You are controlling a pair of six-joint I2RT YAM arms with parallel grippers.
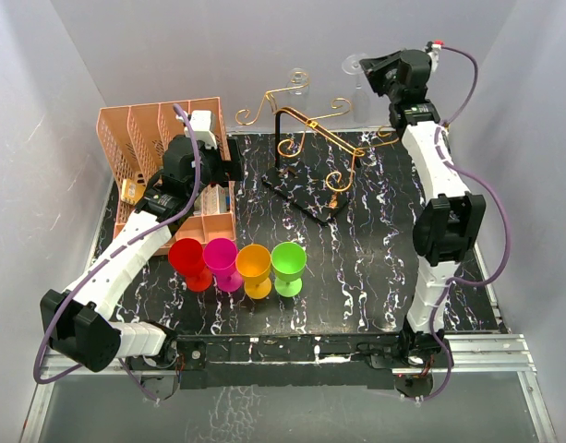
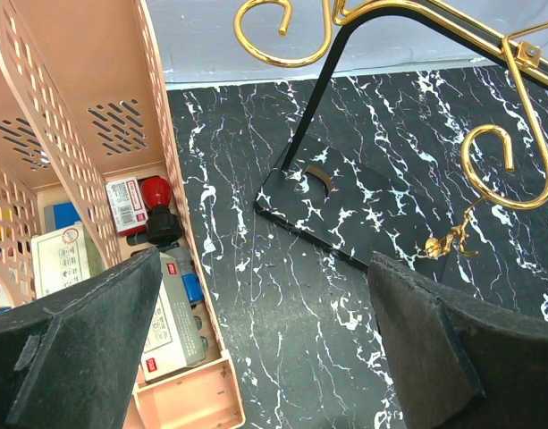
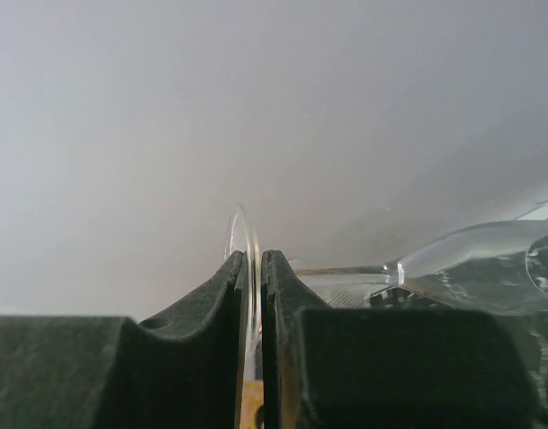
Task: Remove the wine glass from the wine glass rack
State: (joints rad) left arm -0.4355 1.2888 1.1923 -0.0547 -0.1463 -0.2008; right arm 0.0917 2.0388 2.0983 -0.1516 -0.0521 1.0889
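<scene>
Already the wine glass (image 3: pixel 475 255) looks free of the wine glass rack (image 1: pixel 306 138): the right claw (image 3: pixel 253 264) is pinched tight on its foot, holding it at 1 o'clock before the pale grey wall (image 1: pixel 218 46), so only setting it down seems left. The left claw (image 2: pixel 265 304), spread wide, hangs over the black, white-veined desk (image 1: pixel 375 268) at 10 o'clock.

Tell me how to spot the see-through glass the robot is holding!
Find the gold wire rack at the back. Just right of it, the right end effector pinches the wine glass by its round foot. Unlike the four bright cups in front, it is clear and up in the air.
</scene>
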